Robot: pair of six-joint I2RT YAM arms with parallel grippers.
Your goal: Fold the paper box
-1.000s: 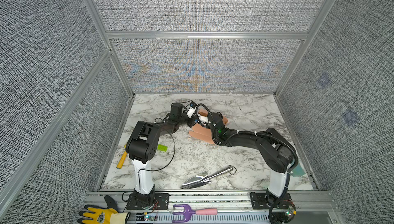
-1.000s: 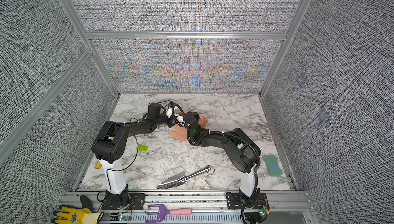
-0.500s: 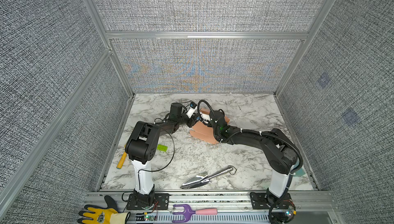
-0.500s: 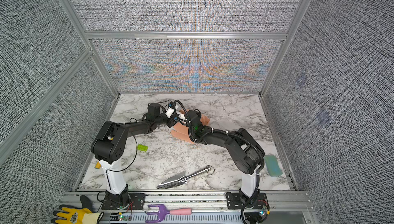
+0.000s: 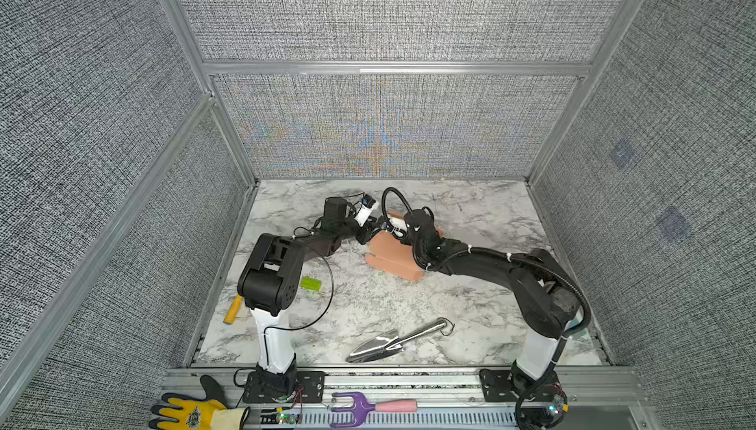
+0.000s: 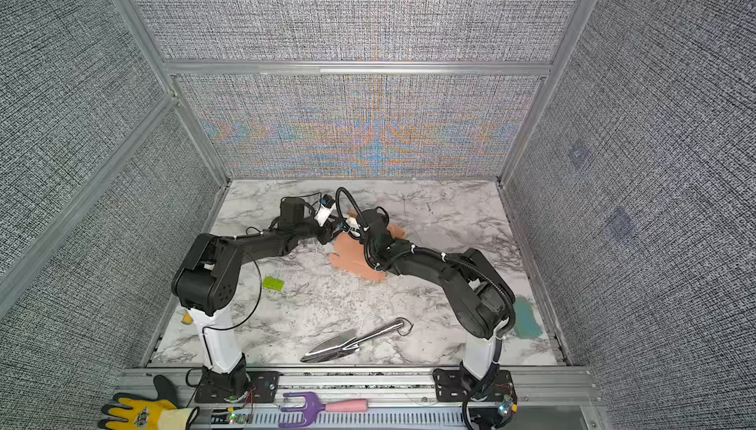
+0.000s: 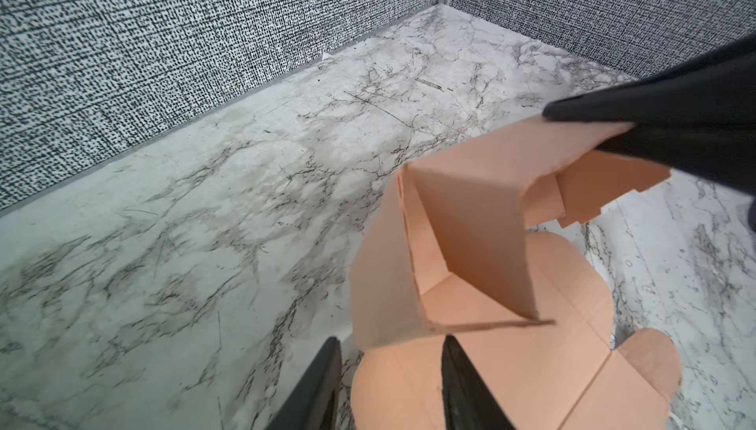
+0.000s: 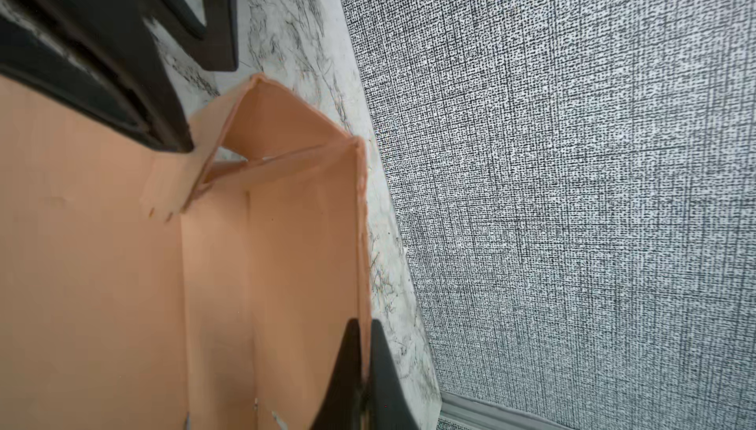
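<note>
Backdrop: grey woven walls around a marble-patterned bench (image 5: 368, 305).
Paper box (image 5: 392, 254): centre of the frame in both top views, between the two wrists. Two walls are raised to a corner, and the rounded flaps lie flat on the bench.
Right end effector (image 8: 364, 323): pinched shut on the top edge of a raised wall.
Left end effector (image 7: 390, 340): fingers part-way apart, straddling the near wall at the lower edge of the left wrist view. No clamp shows.
Just changed: over the last second the right wrist has shifted only slightly, while the left has barely moved.
Meaning: the wall now probably stands steeper. Folding looks about midway, with the flaps and tabs untucked.
Risk: the thin card could buckle if pulled further.
</note>
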